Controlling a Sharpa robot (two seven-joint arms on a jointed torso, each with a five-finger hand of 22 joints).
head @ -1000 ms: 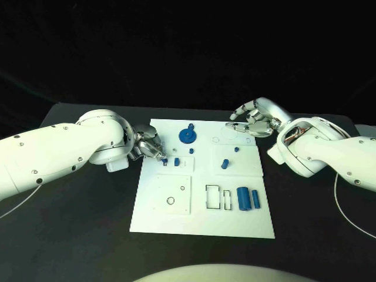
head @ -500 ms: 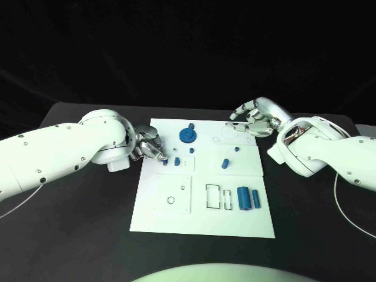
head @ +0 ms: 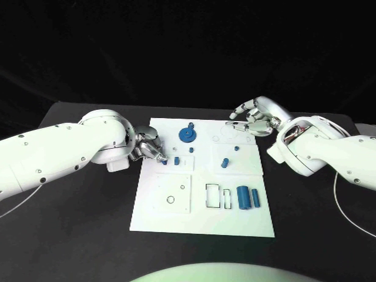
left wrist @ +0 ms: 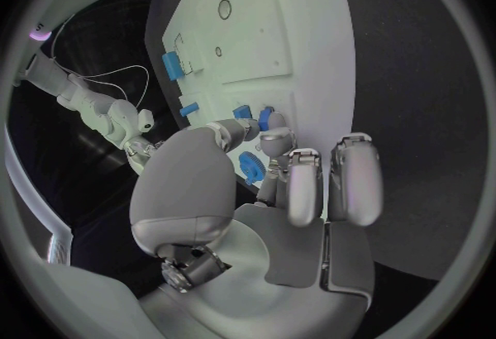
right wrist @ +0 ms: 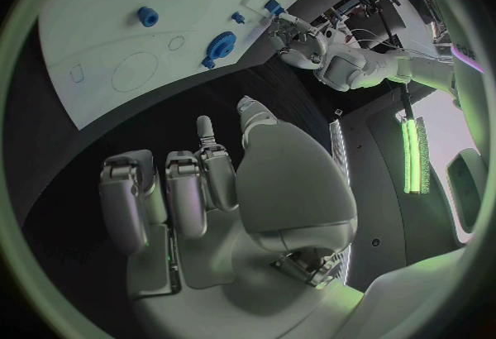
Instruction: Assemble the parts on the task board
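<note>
Fingers (left wrist: 271, 143) of the left hand (head: 147, 146) reach onto the left edge of the white board (head: 205, 220). In the left wrist view their tips close around a small blue part (left wrist: 267, 118), with another small blue part (left wrist: 242, 112) just beside it; whether the first part is truly pinched or only touched, I cannot tell.

Nearest on the board, toward its right side, two blue cylinders (head: 244, 198) lie side by side, the thinner one (head: 256, 197) on the outside. Beside them are a slim rectangular slot (head: 213, 196) and a narrower one (head: 228, 198). On the left lies a square panel bearing a round ring outline (head: 170, 200) and a small hole (head: 182, 188).

Farther on, at mid-board, a small blue piece (head: 177, 160) sits close to the left hand's tips, another (head: 191, 150) is just beyond it, and two more (head: 225, 163) sit toward the right. Farther still stands a blue gear (head: 187, 136).

At the board's far right corner the right hand (head: 254, 120) hovers with its fingers (right wrist: 170, 194) loosely curled and apart, holding nothing. All of this rests on the black desk (head: 69, 229).
</note>
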